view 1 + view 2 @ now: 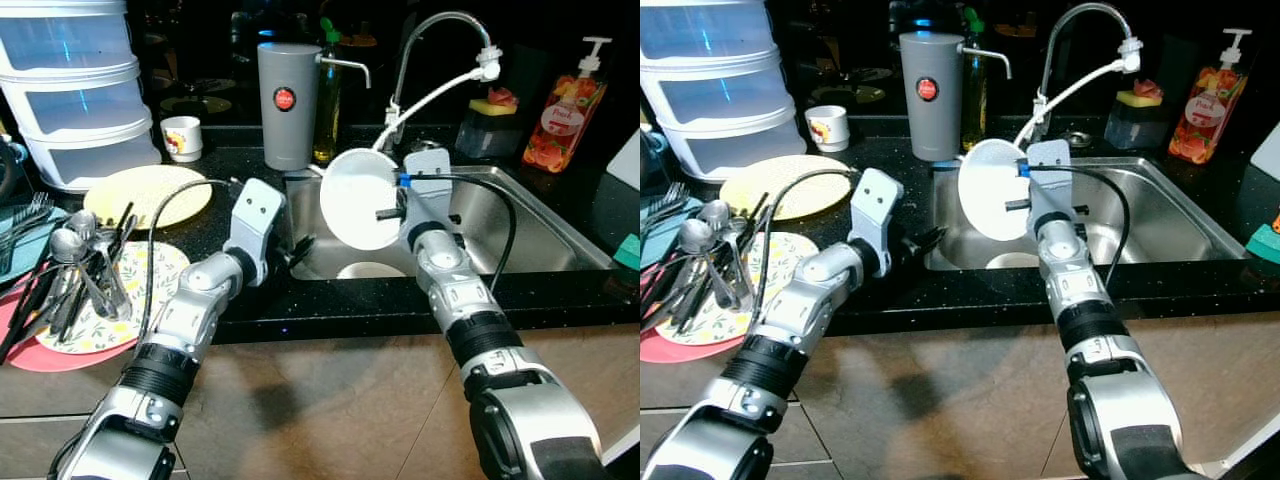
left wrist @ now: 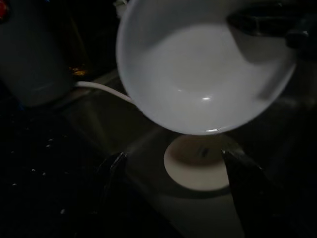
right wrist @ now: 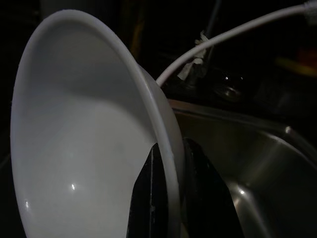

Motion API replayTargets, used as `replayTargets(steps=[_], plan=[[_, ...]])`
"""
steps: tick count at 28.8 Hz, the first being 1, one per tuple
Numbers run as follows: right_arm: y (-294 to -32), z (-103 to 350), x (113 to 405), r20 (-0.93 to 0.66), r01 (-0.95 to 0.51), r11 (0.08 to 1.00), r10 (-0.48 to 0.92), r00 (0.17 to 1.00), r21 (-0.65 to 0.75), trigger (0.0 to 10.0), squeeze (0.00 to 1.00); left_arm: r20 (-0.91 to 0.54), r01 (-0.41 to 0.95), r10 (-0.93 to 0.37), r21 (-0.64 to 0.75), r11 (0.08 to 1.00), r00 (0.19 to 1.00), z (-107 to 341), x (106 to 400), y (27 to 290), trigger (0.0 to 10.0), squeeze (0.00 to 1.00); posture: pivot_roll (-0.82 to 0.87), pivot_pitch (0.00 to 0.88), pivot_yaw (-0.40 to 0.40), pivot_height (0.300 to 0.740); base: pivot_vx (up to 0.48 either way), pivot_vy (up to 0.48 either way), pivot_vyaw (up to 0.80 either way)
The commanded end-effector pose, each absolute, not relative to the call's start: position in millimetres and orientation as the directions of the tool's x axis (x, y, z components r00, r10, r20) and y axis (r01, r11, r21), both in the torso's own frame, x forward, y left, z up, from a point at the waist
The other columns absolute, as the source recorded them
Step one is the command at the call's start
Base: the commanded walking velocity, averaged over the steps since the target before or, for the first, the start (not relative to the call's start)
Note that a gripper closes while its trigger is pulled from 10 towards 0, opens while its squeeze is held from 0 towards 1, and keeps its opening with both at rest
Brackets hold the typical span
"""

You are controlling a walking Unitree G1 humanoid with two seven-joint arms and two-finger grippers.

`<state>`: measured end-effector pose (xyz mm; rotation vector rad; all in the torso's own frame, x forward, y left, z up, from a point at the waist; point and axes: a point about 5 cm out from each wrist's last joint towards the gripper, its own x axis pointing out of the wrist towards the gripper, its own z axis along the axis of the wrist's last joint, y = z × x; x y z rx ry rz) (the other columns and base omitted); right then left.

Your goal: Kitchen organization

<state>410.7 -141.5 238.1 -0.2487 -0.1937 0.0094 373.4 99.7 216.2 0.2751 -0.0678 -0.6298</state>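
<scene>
Left eye view — faucet hose point(image 1: 440, 92) behind white bowl point(image 1: 358, 200), grey dispenser point(image 1: 286, 104) beside.

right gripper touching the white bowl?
Touching. Right wrist view shows the right gripper with one finger on each side of the white bowl's rim, pinching it over the sink.

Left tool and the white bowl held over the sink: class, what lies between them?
Nothing: open air over the sink separates the left tool from the white bowl. In the left wrist view, a second white dish rests below the gap.
</scene>
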Motion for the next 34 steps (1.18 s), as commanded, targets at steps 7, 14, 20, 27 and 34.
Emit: replayTargets(steps=[7, 14, 20, 27, 34], plan=[[-116.6, 208.3, 404.8, 0.066, -0.183, 0.921, 0.218, 0.974, -0.343, 10.0, 0.0, -0.096, 0.585, -0.593, 0.352, 0.731, 0.8, 221.7, 370.6, 100.3, 10.0, 0.0, 0.05, 0.022, -0.025, 0.74, 0.0, 0.0, 0.0], [-114.3, 203.7, 404.1, 0.046, -0.203, 0.917, 0.232, 0.972, -0.344, 10.0, 0.0, -0.162, 0.568, -0.553, 0.382, 0.729, 0.817, 221.5, 369.7, 106.1, 10.0, 0.0, 0.05, 0.021, -0.024, 0.74, 0.0, 0.0, 0.0], [-116.1, 208.9, 404.3, 0.079, -0.177, 0.928, 0.213, 0.974, -0.329, 10.0, 0.4, -0.135, 0.557, -0.541, 0.239, 0.796, 0.83, 224.6, 367.7, 106.7, 10.0, 0.0, 0.05, 0.028, -0.041, 0.74, 0.0, 0.0, 0.0], [-128.7, 236.3, 407.6, 0.213, -0.067, 0.978, 0.11, 0.971, -0.198, 10.0, 0.0, -0.12, 0.416, -0.399, 0.229, 0.88, 0.909, 229.0, 372.7, 126.7, 10.0, 0.0, 0.05, 0.032, -0.054, 0.74, 0.0, 0.0, 0.0], [-107.1, 257.2, 403.2, 0.248, -0.221, 0.957, 0.264, 0.932, -0.188, 10.0, 0.0, -0.051, 0.09, -0.082, 0.186, 0.978, 0.995, 251.1, 378.5, 165.9, 10.0, 0.0, 0.05, 0.037, -0.056, 0.74, 0.0, 0.0, 0.0]])
